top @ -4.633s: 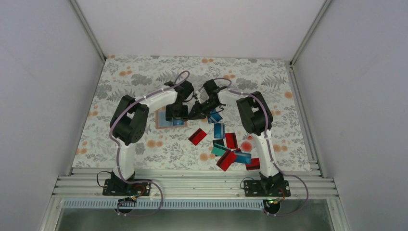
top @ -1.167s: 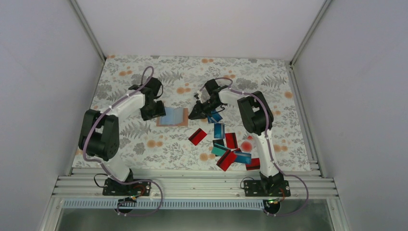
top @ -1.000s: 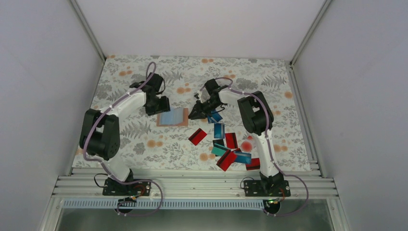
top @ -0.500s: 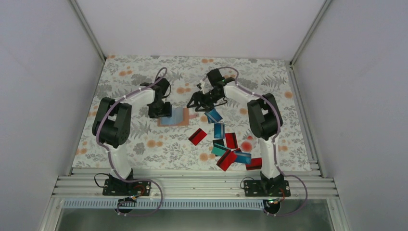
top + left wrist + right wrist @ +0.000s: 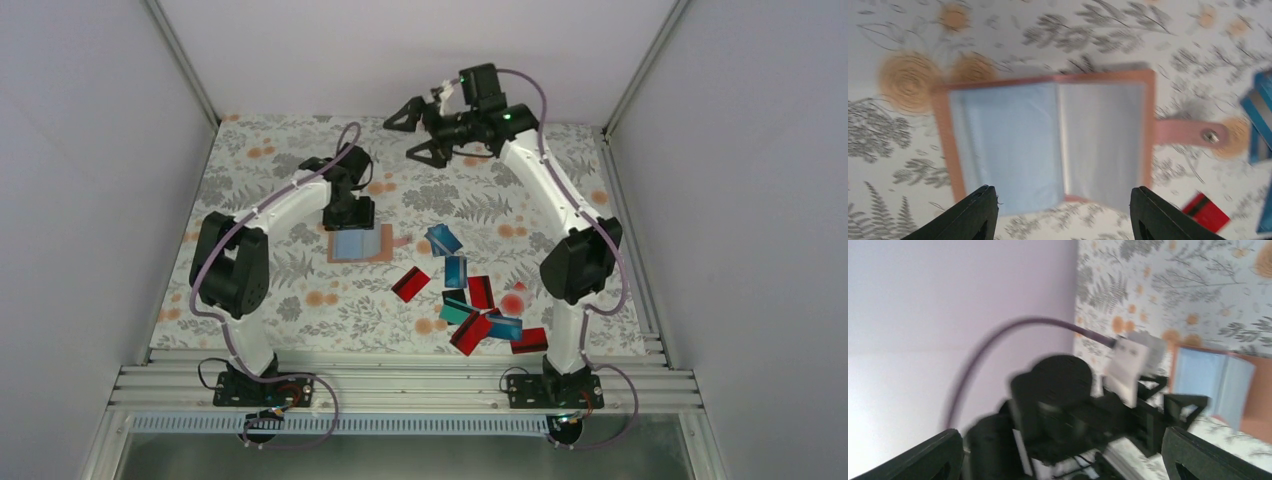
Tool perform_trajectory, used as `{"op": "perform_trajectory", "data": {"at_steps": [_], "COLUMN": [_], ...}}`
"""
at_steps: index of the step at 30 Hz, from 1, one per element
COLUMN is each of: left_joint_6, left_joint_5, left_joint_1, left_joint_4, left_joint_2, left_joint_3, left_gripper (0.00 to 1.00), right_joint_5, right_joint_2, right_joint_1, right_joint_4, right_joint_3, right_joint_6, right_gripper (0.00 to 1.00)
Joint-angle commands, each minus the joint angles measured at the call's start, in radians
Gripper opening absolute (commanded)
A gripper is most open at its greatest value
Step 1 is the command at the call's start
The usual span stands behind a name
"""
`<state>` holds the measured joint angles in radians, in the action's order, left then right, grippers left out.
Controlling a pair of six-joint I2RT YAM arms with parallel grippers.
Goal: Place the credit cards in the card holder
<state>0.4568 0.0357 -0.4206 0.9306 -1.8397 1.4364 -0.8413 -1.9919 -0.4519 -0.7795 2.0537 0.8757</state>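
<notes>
Floral-patterned cloth (image 5: 260, 180) is spread over the table, and all items are laid on it. At the left, the left gripper (image 5: 348, 216) is held over the far edge of the card holder (image 5: 385, 242). Its jaws are spread and nothing is gripped between them. The holder is not touched by the fingertips. In the left wrist view, the holder is seen lying open like a book between the two dark fingers (image 5: 979, 215). A tan-brown border is shown around pale, clear pockets, and a closing strap (image 5: 1188, 132) with a small metal snap is stretched out flat to one side.

Further right and toward the back wall, the right gripper (image 5: 405, 135) is raised high above the cloth. Its jaws are opened wide and nothing is carried in them.

To the right of the holder and apart from it, the credit cards (image 5: 456, 270) are scattered loose on the cloth. A blue card (image 5: 441, 240) is found nearest the holder, with a red card (image 5: 411, 284) just in front of it. Nearer the front edge, a teal card (image 5: 457, 312), further red ones and a blue one are heaped together, some overlapping.
</notes>
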Motion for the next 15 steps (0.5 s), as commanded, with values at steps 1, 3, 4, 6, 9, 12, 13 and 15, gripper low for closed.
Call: {"op": "perform_trajectory", "data": {"at_steps": [1, 3, 4, 6, 9, 12, 13, 15], "left_joint_6": [0.032, 0.03, 0.028, 0.027, 0.041, 0.068, 0.065, 0.049], "left_joint_5": [0.062, 0.115, 0.139, 0.155, 0.103, 0.001, -0.024, -0.033], "left_joint_1": [-0.072, -0.097, -0.108, -0.138, -0.168, -0.166, -0.162, -0.134], "left_joint_4": [0.042, 0.018, 0.006, -0.004, 0.021, 0.043, 0.038, 0.022], "left_joint_2": [0.045, 0.056, 0.058, 0.058, 0.052, 0.064, 0.068, 0.065], "left_joint_3": [0.008, -0.021, -0.037, -0.055, -0.058, -0.057, -0.061, -0.076], "left_gripper": [0.66, 0.66, 0.66, 0.66, 0.66, 0.66, 0.68, 0.69], "right_joint_5": [-0.027, -0.031, -0.037, -0.042, -0.031, -0.02, -0.021, -0.033], "right_joint_2": [0.035, 0.051, 0.055, 0.063, 0.072, 0.086, 0.086, 0.086], "right_joint_1": [0.043, 0.06, 0.069, 0.078, 0.089, 0.093, 0.093, 0.094], "right_joint_4": [-0.1, -0.097, -0.098, -0.104, -0.115, -0.106, -0.099, -0.089], "right_joint_3": [0.11, 0.11, 0.113, 0.128, 0.15, 0.145, 0.145, 0.147], "right_joint_6": [0.244, 0.311, 0.342, 0.405, 0.449, 0.477, 0.489, 0.494], "right_gripper": [1.0, 1.0, 1.0, 1.0, 1.0, 1.0, 1.0, 1.0]}}
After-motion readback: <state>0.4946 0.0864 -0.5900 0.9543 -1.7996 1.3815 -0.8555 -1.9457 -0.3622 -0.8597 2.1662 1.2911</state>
